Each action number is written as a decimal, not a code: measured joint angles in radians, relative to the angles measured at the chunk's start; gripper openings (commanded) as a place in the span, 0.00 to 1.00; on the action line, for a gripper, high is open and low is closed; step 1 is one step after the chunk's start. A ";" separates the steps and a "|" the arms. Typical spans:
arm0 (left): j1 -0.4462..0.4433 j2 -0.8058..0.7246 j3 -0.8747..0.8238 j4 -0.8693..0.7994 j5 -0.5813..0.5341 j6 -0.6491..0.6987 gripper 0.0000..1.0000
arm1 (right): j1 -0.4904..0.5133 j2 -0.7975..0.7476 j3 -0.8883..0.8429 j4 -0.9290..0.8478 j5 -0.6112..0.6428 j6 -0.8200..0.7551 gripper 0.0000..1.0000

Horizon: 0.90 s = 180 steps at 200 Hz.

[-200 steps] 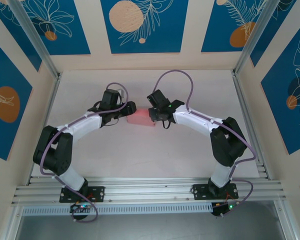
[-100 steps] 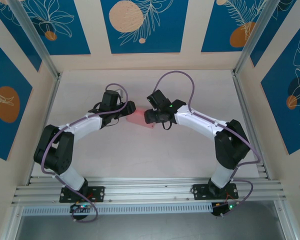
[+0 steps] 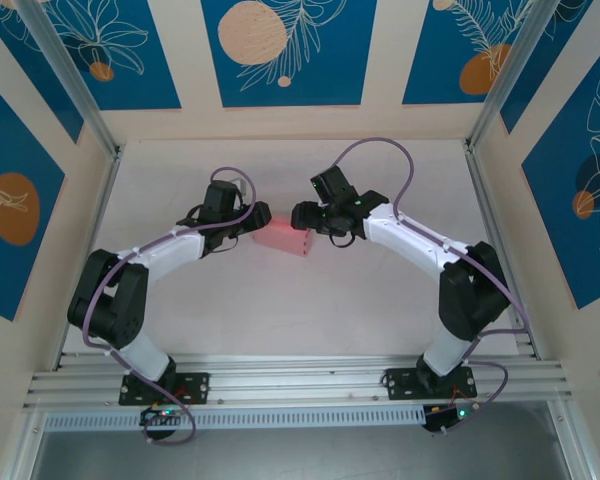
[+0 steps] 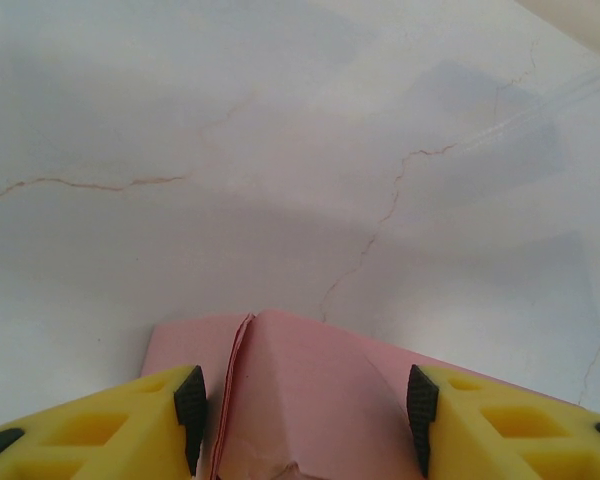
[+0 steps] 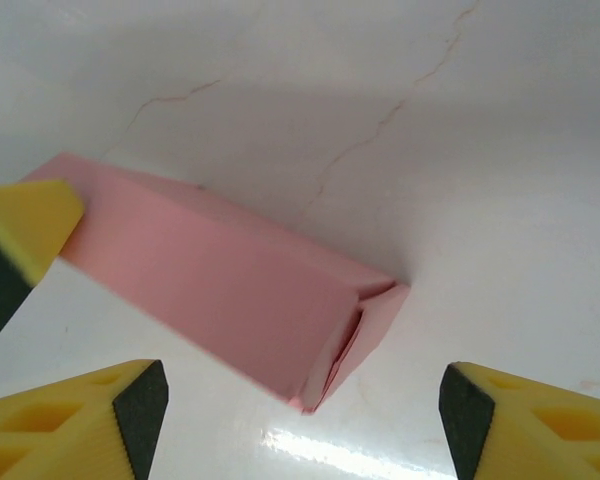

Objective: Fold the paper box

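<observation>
At the middle of the table (image 3: 310,300), well apart from the walls (image 3: 280,120), the paper box (image 3: 282,238), a long crisp-edged block of pink card, is lying with the left gripper (image 4: 305,400) pinching one end and the right gripper (image 5: 300,400) hanging spread beside the other.

Salmon-pink paper box (image 3: 283,238), white tabletop (image 4: 280,150) veined thinly in brown, yellow fingers (image 5: 60,425) with black pads (image 5: 140,410), and blue wall panels (image 3: 280,50) bearing orange discs and white leaf outlines.
</observation>
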 measured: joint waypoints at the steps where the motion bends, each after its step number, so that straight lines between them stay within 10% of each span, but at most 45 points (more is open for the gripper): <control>1: 0.000 0.000 0.000 0.000 0.000 0.000 0.56 | -0.001 0.001 0.000 0.001 -0.002 0.002 0.72; 180: 0.000 0.000 -0.012 -0.014 -0.008 0.000 0.54 | -0.051 0.053 -0.152 0.248 -0.182 0.100 0.50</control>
